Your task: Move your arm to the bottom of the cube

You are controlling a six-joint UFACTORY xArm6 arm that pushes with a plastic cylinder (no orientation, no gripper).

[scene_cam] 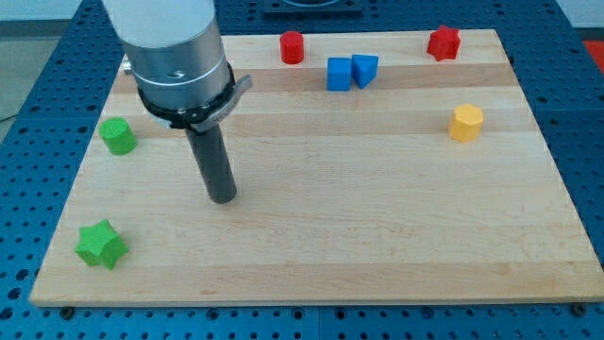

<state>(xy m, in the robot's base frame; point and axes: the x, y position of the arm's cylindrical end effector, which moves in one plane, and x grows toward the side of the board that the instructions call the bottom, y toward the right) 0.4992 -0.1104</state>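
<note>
My tip point(223, 197), having no fingers, is standing far from the blue cube point(339, 74) and is not nudging it.

Arm enters from the view's top-left, wide pale-grey cylindrical body cropped by the frame edge. Below it a dark metallic collar with a black clamp ring, small grey tab sticking out on the view's right side of the ring. Straight dark rod point(212, 161) drops from the collar, leaning slightly toward the view's right as it goes down. My tip point(223, 198) sits on the worktop point(377, 236), in the left half of the view, roughly mid-height. Rod looks straight, no bend. No end effector fitted, rod only.
</note>
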